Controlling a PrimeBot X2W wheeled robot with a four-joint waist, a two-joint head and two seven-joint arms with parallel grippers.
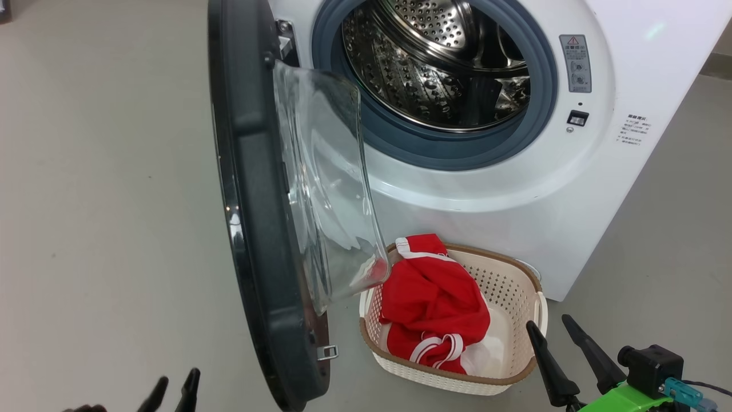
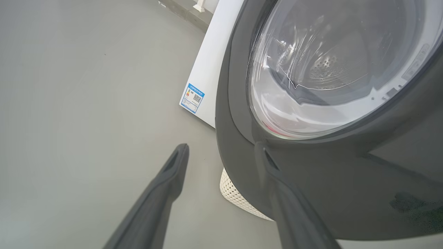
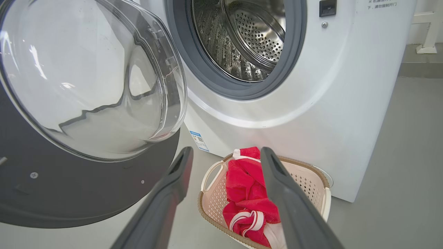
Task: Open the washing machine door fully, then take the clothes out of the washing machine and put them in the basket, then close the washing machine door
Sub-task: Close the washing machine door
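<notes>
Standing swung wide at the left of the washing machine [image 1: 514,189], the washing machine door [image 1: 251,200] is seen edge-on in the head view, its glass bowl bulging over the basket's [image 1: 514,266] left corner, and the perforated steel drum [image 1: 434,68] is exposed. The clothes [image 1: 434,297] are heaped inside the basket, which is set on the floor [image 1: 103,200] just before the machine's front. The left tool [image 2: 222,148] is spread wide with nothing between its fingers, close by the door's black rim, and the right tool [image 1: 547,320] is likewise spread wide and empty, near the basket's right side.
</notes>
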